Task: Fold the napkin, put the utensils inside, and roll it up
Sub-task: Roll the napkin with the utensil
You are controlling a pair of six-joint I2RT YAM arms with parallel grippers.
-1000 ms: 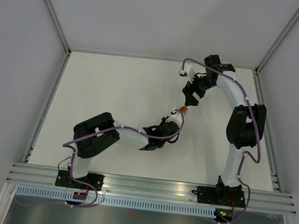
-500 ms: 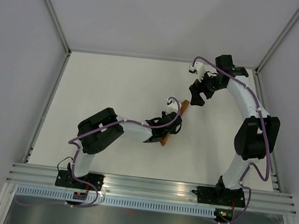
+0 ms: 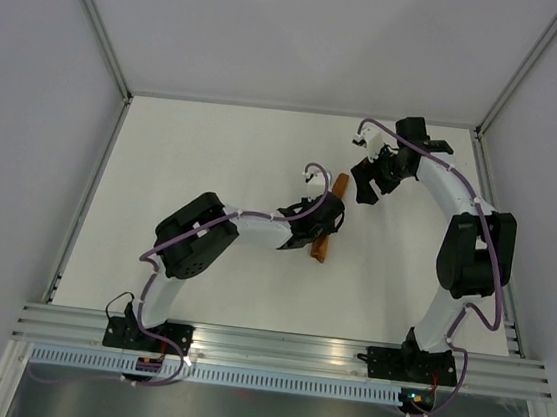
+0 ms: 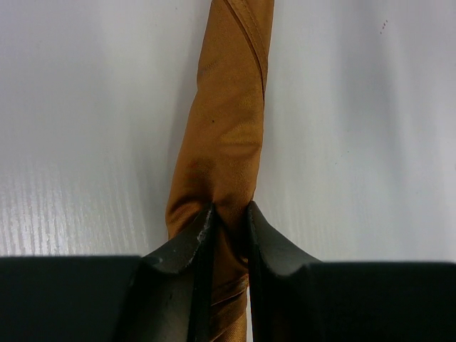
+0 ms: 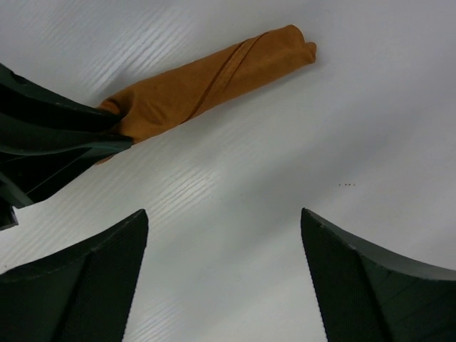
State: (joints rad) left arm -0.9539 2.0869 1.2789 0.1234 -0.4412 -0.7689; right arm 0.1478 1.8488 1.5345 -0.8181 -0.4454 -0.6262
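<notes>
The left pincer [image 4: 229,214] is nearly closed, its jaws pinching the napkin [image 4: 224,128] around its middle. The napkin is a tight rust-brown roll that appears to rest on the white worktop [image 3: 215,151], a little right of the middle. No fork shows; whether it is wrapped inside cannot be told. The rolling looks done, so releasing is likely the step in hand: ease the jaws apart slowly and lift straight off, so the outer flap does not unwind. The right pincer [image 5: 222,214], wide open and empty, hovers just beside the roll's far end, well placed to steady it.
</notes>
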